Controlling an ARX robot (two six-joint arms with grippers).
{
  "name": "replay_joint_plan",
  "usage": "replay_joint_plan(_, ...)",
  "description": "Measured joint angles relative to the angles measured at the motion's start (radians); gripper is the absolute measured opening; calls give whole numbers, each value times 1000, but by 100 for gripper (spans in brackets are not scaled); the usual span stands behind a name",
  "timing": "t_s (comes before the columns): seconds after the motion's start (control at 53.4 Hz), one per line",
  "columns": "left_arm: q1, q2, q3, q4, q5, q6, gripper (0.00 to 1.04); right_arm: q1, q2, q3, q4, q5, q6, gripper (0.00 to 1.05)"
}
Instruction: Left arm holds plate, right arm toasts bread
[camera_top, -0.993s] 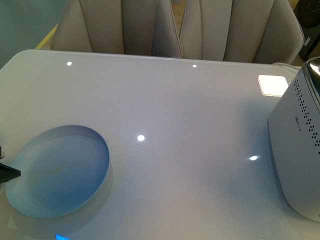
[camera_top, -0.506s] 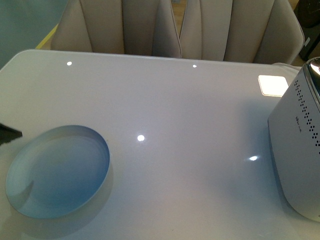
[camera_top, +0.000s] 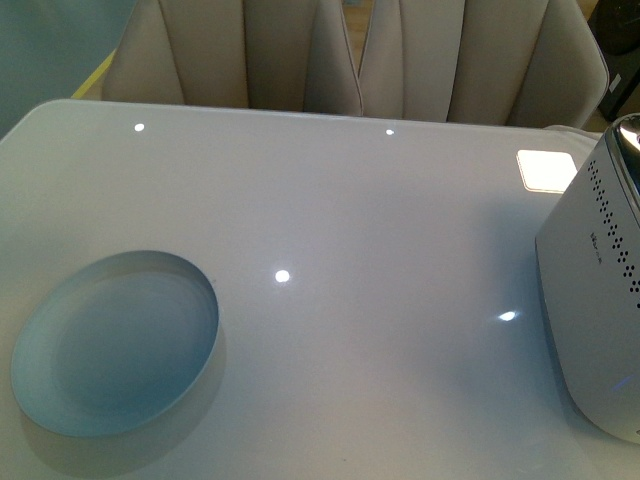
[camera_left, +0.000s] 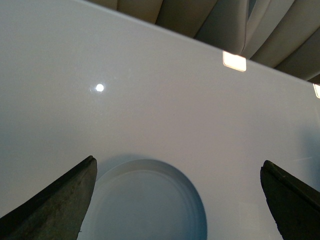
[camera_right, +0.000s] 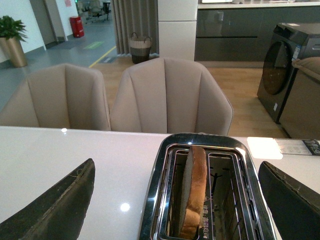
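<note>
The pale blue-white plate lies empty on the white table at the front left; it also shows in the left wrist view. My left gripper is open above the table, its dark fingers apart, with the plate below and between them. It is out of the front view. My right gripper is open above the toaster. A slice of bread stands upright in the toaster's slot, its brown crust sticking up.
The white toaster stands at the table's right edge in the front view. Two beige chairs stand behind the table. A bright square reflection lies near the toaster.
The left gripper's dark fingertip at the plate's left rim rose and left the front view. The plate stays in place.
</note>
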Motion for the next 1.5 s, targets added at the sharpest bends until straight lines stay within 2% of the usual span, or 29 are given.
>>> replay_joint_plan(0.15,-11,-52,-5,0,-6,-15,98,0,0,0,0,0,0,96)
replay_joint_plan(0.206,-29,-16,-61,190,-116,21,91,0,0,0,0,0,0,96)
replay_joint_plan(0.262,-47,35,-188,540,-261,72,78,0,-1,0,0,0,0,96)
replay_joint_plan(0.318,-59,30,-281,746,-300,98,68,0,0,0,0,0,0,96)
replay_joint_plan(0.356,-66,3,-312,832,-306,107,61,0,1,0,0,0,0,96)
replay_joint_plan(0.412,-76,-76,-349,866,-324,120,46,0,-1,0,0,-1,0,96)
replay_joint_plan(0.506,-94,-169,-418,832,-333,124,23,0,-1,0,0,0,0,96)
replay_joint_plan(0.543,-124,-215,-445,808,-379,127,12,0,-1,0,0,0,0,96)
replay_joint_plan(0.599,-144,-257,-465,786,-396,127,3,0,-1,0,0,0,0,96)
replay_joint_plan(0.974,-160,-591,-560,551,-402,131,3,0,-1,0,0,0,0,96)
replay_joint_plan(1.217,-160,-852,-587,326,-402,131,3,0,-1,0,0,0,0,96)
replay_joint_plan(1.498,-160,-1020,-587,172,-402,131,3,0,-1,0,0,0,0,96)
